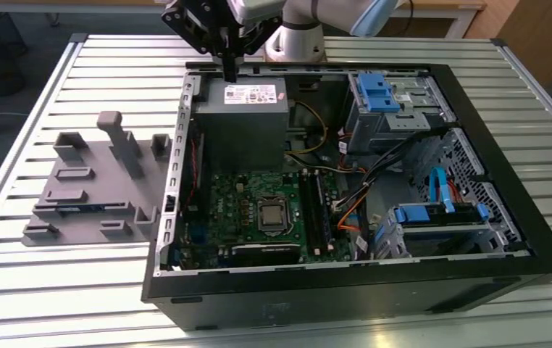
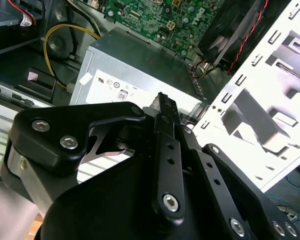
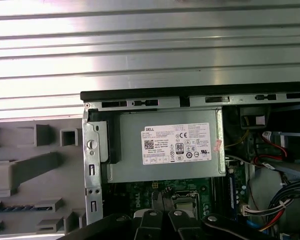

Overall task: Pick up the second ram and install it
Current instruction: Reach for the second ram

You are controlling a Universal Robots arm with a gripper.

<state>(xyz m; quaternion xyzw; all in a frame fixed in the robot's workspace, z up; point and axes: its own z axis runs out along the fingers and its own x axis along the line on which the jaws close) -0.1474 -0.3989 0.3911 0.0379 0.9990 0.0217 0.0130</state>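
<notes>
The second ram (image 1: pixel 75 209) is a thin blue-green strip lying in a slot of the grey fixture (image 1: pixel 93 181), on the exterior view's left, outside the computer case. It also appears in the first wrist view as a blue strip (image 3: pixel 12 207) in the fixture (image 3: pixel 30 170). My gripper (image 1: pixel 227 71) hangs over the far edge of the open case, just above the grey power supply (image 1: pixel 242 116), well away from the ram. Its black fingers (image 2: pixel 166 112) are pressed together with nothing between them. The green motherboard (image 1: pixel 256 210) with its long black slots (image 1: pixel 316 214) lies below the power supply.
The black case wall (image 1: pixel 353 283) rings the motherboard. Blue drive brackets (image 1: pixel 377 90) and bundled cables (image 1: pixel 353 196) crowd the exterior view's right half of the case. Upright posts (image 1: pixel 122 141) rise from the fixture. The slatted metal table (image 1: pixel 53 304) surrounds everything.
</notes>
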